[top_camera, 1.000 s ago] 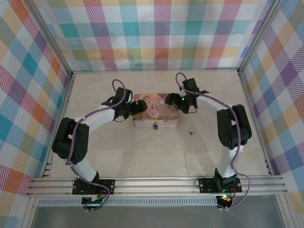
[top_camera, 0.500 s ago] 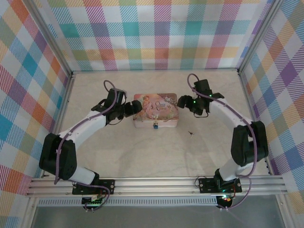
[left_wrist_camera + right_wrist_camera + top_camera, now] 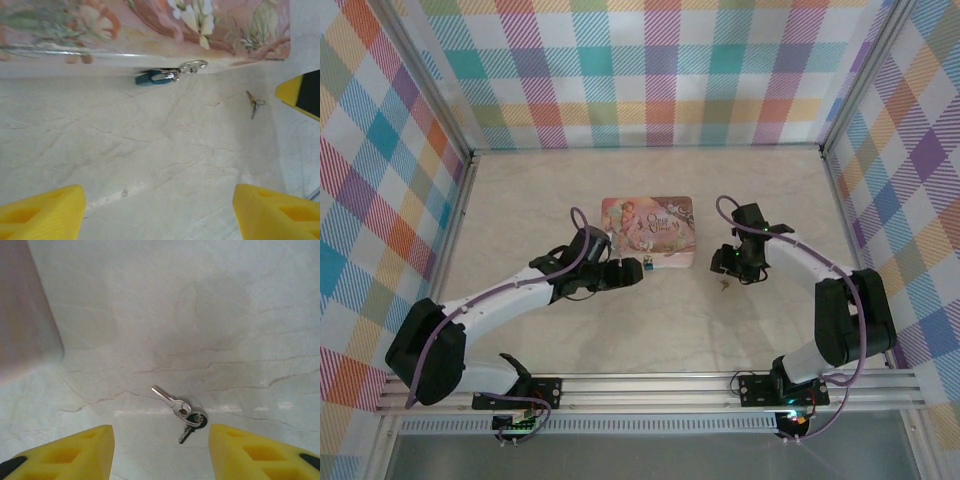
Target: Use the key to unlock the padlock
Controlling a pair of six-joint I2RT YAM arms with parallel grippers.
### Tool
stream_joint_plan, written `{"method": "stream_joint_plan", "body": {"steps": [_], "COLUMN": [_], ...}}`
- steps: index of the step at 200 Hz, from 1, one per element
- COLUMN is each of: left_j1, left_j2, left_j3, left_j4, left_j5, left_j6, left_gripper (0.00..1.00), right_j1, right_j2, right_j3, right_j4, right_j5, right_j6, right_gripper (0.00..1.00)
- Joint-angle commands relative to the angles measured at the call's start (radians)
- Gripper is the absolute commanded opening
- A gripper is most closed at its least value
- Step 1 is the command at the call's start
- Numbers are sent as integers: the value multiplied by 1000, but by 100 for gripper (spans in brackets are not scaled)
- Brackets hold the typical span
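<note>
Hovering low over the table (image 3: pixel 225 315), the right gripper (image 3: pixel 160 442) has its yellow fingers (image 3: pixel 75 450) apart with nothing between them. The key (image 3: pixel 169 399) lies flat just ahead of the gap, not touched. I judge this placing is meant to straddle the key before closing on it. Its silver blade runs diagonally, the tip pointing away from the fingers and leftward, toward the pink tin (image 3: pixel 25 315). A second, dark-headed key (image 3: pixel 196 421) joined to it points back to the fingers. The left gripper (image 3: pixel 157 210) is wide as well and holds nothing. It faces the padlock (image 3: pixel 155 77), probably to steady it. The padlock lies along the tin wall, blue body left, shackle right in the clasp (image 3: pixel 192 66)
</note>
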Motion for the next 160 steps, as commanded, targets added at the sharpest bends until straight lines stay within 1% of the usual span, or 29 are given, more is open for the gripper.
{"method": "stream_joint_plan", "body": {"steps": [1, 51, 71, 118, 160], "left_j1": [-36, -75, -85, -93, -94], "left_j2": [16, 92, 109, 135, 153], "left_j3": [18, 61, 68, 79, 82], "left_j4": [51, 47, 54, 52, 64], "left_j5": [-25, -23, -22, -23, -18], "left_j6": [-33, -31, -30, -32, -36], "left_gripper": [78, 78, 77, 77, 77], "right_j1": [-2, -2, -2, 2, 10], "right_j2": [29, 85, 103, 127, 146], "right_j3": [-11, -23, -24, -27, -34], "right_j4": [-9, 10, 19, 33, 38], "right_j5": [17, 36, 41, 25, 35], "right_j6": [-13, -25, -30, -33, -38], "right_gripper": [49, 48, 46, 37, 25]}}
